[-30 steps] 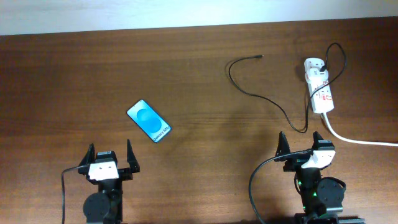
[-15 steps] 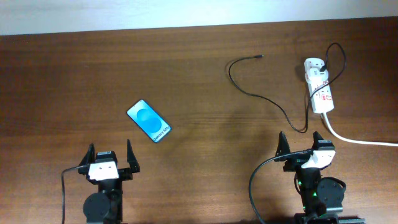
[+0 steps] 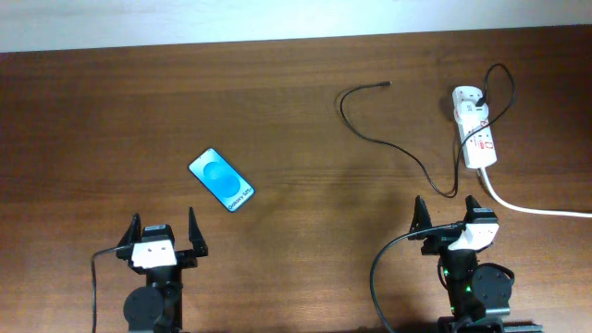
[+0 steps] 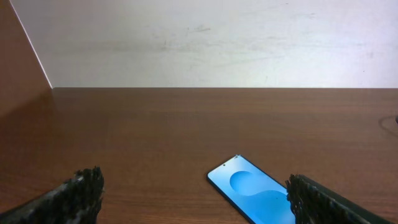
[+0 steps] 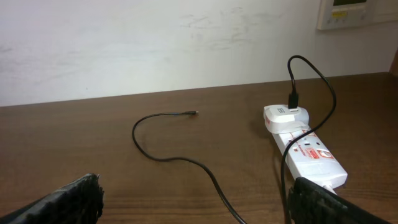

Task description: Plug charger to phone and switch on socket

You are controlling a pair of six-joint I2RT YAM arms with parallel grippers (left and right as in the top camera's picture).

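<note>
The phone (image 3: pixel 221 179) lies flat at the table's left middle, blue screen up; it also shows in the left wrist view (image 4: pixel 252 195). The white socket strip (image 3: pixel 476 131) lies at the far right, also in the right wrist view (image 5: pixel 308 155). The charger's thin black cable (image 3: pixel 393 146) runs from a white plug (image 3: pixel 465 95) on the strip, loops leftward and ends in a free tip (image 3: pixel 387 85); the tip also shows in the right wrist view (image 5: pixel 194 112). My left gripper (image 3: pixel 165 232) is open and empty near the front edge, below the phone. My right gripper (image 3: pixel 448 215) is open and empty, below the strip.
The strip's thick white cord (image 3: pixel 532 208) runs off to the right edge. A pale wall (image 4: pixel 211 37) rises behind the table's far edge. A white wall panel (image 5: pixel 357 12) hangs at the upper right of the right wrist view.
</note>
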